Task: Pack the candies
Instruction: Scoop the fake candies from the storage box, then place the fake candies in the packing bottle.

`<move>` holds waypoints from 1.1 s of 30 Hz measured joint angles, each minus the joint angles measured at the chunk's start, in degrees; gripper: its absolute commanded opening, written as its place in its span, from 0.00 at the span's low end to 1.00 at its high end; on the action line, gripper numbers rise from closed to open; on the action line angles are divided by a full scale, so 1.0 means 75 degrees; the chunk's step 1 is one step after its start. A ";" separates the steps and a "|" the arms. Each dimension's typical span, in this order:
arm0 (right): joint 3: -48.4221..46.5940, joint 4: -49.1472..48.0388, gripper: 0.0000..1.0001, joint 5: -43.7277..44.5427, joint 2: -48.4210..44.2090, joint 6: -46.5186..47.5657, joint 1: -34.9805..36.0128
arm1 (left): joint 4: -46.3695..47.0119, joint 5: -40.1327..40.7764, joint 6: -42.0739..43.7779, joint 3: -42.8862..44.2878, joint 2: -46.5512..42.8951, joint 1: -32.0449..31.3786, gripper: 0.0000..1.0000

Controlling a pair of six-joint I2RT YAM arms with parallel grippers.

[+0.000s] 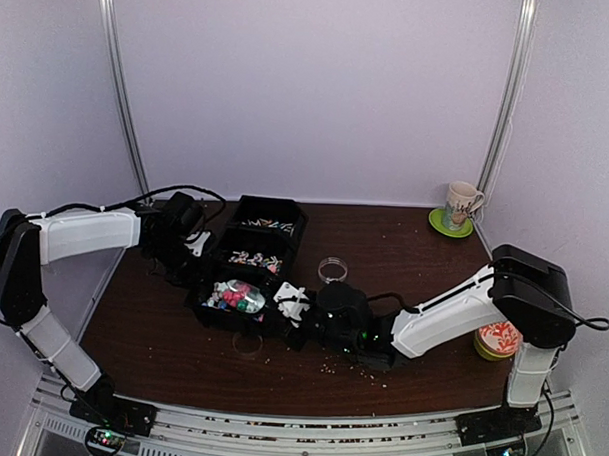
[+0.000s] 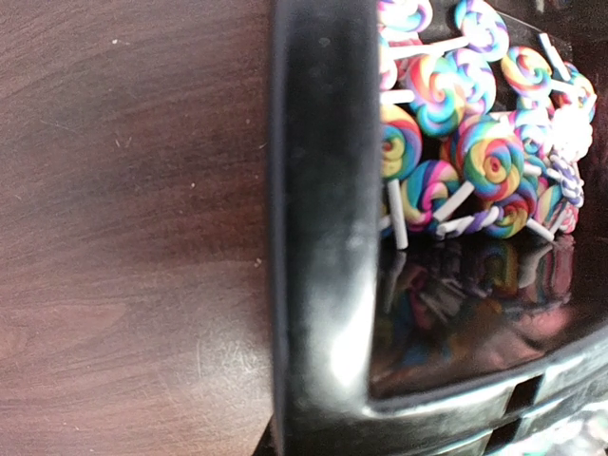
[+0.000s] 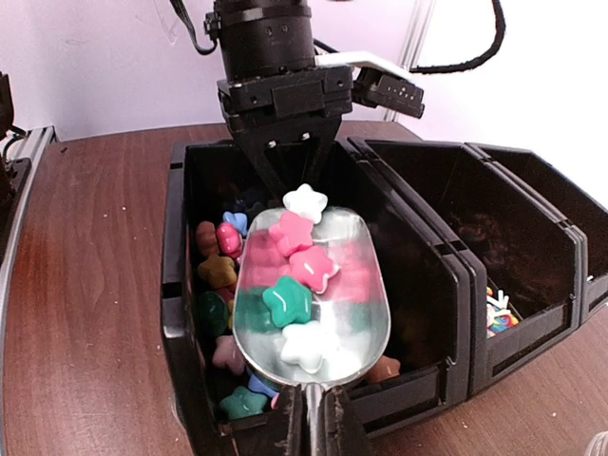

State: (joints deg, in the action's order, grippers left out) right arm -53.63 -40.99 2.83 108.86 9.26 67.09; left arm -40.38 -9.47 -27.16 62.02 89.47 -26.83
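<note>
Star-shaped candies [image 3: 288,302] in pink, green and white lie in a metal scoop [image 3: 361,285]. My right gripper [image 3: 323,418] is shut on the scoop's handle and holds it level over the near black bin [image 3: 176,285]. More candies [image 3: 228,271] lie in that bin below. From above, the scoop [image 1: 240,296] hangs over the near bin [image 1: 197,306], with the right gripper [image 1: 285,307] at its right end. My left gripper [image 3: 290,169] pinches the bin's left wall, fingers together. The left wrist view is crossed by a black bin rim [image 2: 323,237], and my own fingers do not show there.
The middle bin [image 1: 284,249] holds swirl lollipops [image 2: 489,157], and a third bin [image 1: 297,216] stands behind it. A cup [image 1: 462,204] on a green saucer is back right. A pink tin [image 1: 498,340] is by the right arm. A clear ring [image 1: 332,268] and pale crumbs [image 1: 330,367] lie on the table.
</note>
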 measured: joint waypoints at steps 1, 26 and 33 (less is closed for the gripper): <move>0.0096 -0.0146 0.00 -0.0003 -0.0052 0.0000 0.0000 | -0.0003 0.0000 0.0000 0.0000 0.0000 0.0000 0.00; 0.1594 -0.1311 0.00 0.0003 -0.2623 -0.0364 -0.0857 | -0.0015 0.0044 0.0000 0.0000 0.0000 0.0000 0.00; 0.1594 0.0828 0.00 0.0603 -0.3856 -0.0434 -0.0979 | -0.0020 0.0047 0.0000 0.0000 0.0000 0.0000 0.00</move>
State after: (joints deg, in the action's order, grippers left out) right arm -41.67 -34.79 7.35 79.94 6.00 59.75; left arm -40.53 -9.13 -27.16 62.02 89.47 -26.83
